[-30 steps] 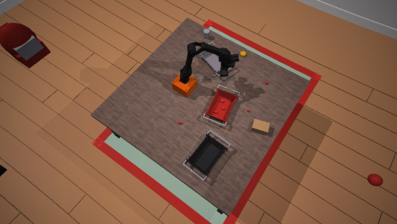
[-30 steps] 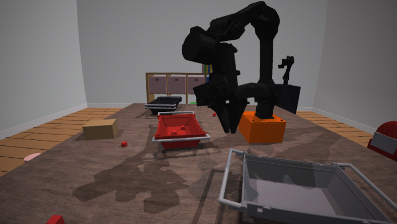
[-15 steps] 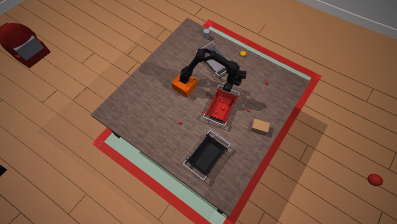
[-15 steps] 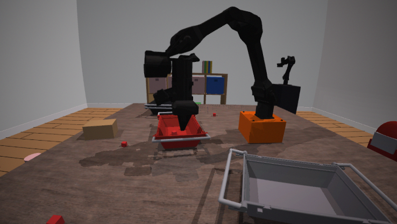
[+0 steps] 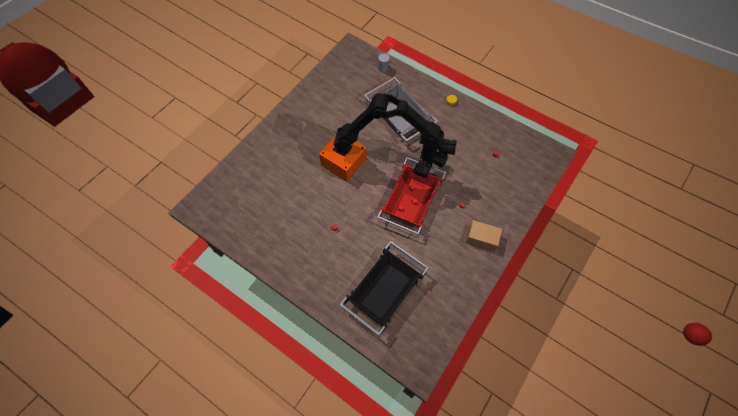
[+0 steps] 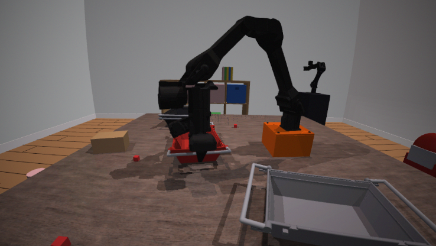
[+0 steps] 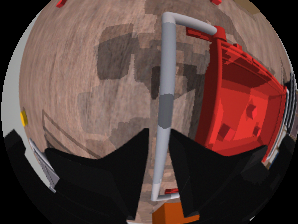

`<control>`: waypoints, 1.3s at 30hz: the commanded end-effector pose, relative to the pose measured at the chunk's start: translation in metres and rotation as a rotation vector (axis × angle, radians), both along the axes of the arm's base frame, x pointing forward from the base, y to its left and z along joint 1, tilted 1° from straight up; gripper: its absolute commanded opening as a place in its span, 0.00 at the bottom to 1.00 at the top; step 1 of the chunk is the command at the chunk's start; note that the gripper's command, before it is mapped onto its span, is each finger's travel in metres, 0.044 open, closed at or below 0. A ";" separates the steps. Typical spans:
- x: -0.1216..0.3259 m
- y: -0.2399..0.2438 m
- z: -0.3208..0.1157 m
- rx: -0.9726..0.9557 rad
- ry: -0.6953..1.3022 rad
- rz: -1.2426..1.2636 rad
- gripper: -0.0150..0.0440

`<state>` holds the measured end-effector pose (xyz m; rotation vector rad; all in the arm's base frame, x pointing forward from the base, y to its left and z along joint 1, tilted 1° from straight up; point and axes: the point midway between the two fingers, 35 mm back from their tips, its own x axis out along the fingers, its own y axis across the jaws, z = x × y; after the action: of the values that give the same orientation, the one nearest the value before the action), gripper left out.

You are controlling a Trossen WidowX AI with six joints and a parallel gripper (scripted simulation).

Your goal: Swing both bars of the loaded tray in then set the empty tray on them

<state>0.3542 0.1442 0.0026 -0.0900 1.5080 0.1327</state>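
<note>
Exterior view: the red tray (image 5: pixel 436 192) (image 6: pixel 179 143) (image 7: pixel 212 95) stood upright mid-table, just left of the orange base (image 5: pixel 338 167) (image 6: pixel 289 145) (image 7: pixel 172 214). Gripper (image 5: pixel 421 172) (image 6: pixel 200 157) (image 7: pixel 158 132) was down at its near end, fingers a narrow gap apart, nothing clamped. Near bar (image 5: pixel 413 162) (image 6: pixel 179 153) (image 7: pixel 167 60) lined up with the gap; contact unclear. Both bars were outboard, so neither swing was done, by my read.

Handling guess: bar stiff, smooth, hinged at its ends. Best pushed or hooked mid-span and led over in an arc; a hard grip could drag the light tray. Empty tray likely light too, best gripped on a rim or bar.

Contents: three blocks (image 5: pixel 414 202) (image 7: pixel 225 132) visible in red, well below the rim. Grey tray (image 5: pixel 405 124) (image 6: pixel 320 213) (image 7: pixel 46 165), near right, was empty. Black tray (image 5: pixel 386 289) (image 6: pixel 179 110), far side, also looked empty; which one was meant, couldn't tell.
</note>
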 end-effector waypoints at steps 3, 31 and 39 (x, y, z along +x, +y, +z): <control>0.000 -0.005 0.004 -0.005 0.004 -0.005 0.40; 0.010 -0.076 0.020 -0.011 0.002 -0.005 0.40; 0.011 -0.073 0.060 -0.011 0.002 -0.005 0.40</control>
<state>0.3632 0.0696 0.0494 -0.0976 1.5264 0.1165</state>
